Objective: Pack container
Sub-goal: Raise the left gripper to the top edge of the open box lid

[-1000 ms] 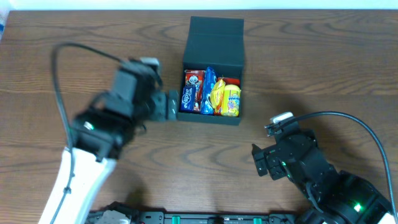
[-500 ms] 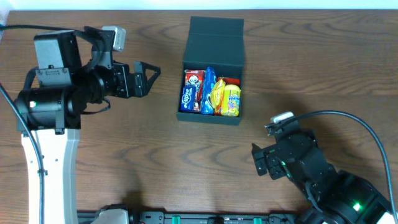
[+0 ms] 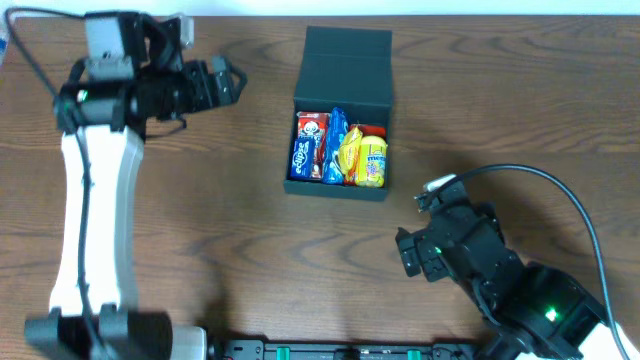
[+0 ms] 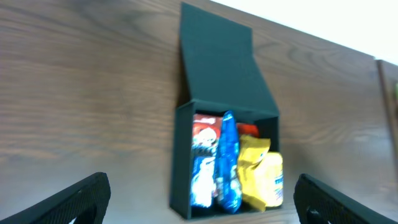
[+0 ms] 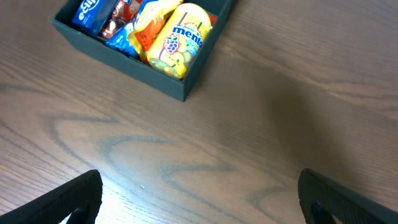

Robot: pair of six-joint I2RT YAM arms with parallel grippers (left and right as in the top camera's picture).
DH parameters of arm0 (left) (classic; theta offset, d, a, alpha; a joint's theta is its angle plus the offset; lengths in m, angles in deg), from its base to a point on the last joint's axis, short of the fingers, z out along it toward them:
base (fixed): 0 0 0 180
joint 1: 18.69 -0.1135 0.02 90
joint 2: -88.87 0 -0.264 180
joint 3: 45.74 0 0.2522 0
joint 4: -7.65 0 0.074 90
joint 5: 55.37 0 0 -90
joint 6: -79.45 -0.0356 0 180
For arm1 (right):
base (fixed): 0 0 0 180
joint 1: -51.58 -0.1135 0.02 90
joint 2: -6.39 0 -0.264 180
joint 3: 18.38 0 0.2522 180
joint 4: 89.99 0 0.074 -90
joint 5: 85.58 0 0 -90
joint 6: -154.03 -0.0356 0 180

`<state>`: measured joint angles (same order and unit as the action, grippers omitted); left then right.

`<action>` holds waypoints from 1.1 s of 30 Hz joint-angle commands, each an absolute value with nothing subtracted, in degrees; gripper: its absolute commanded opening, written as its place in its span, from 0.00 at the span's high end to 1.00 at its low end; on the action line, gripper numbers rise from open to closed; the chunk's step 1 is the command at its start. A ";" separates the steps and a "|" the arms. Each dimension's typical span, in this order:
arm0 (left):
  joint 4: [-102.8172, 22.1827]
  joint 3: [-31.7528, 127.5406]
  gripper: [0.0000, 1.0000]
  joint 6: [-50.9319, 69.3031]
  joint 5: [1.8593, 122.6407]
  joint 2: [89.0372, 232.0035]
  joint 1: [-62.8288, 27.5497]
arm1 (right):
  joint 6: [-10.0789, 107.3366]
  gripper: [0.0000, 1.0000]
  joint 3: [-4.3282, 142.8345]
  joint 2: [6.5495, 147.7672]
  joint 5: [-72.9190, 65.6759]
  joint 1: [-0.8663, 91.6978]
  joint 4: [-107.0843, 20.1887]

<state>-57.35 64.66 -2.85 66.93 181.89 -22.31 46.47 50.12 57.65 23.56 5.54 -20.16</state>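
Observation:
The dark container (image 3: 347,55) sits at the table's middle back with its flap lid open toward the far side. It holds several snack packets: blue and red ones (image 3: 312,146) on the left, yellow ones (image 3: 366,158) on the right. It also shows in the left wrist view (image 4: 181,155) and in the right wrist view (image 5: 118,56). My left gripper (image 3: 225,80) is open and empty, up at the far left, apart from the container. My right gripper (image 3: 410,255) is open and empty, in front of and to the right of the container.
The wooden table (image 3: 250,260) surrounds the container. A black rail (image 3: 340,350) runs along the front edge. The right arm's cable (image 3: 560,190) loops over the table's right side.
My left arm has swung from beside the container's left wall up and back to the far left. My right gripper has shifted slightly left.

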 commanded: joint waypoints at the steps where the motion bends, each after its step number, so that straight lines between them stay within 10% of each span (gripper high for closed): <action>1: -56.70 71.89 0.05 -0.81 76.15 190.06 -22.42 | 45.59 0.01 50.10 58.98 24.39 5.17 -20.16; 33: -44.13 87.54 0.05 7.47 83.93 228.75 -12.82 | 41.74 0.01 50.10 64.54 25.70 5.17 -23.11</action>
<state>-44.37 86.14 6.38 84.15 227.11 -12.69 42.55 50.10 64.51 24.63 5.54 -23.13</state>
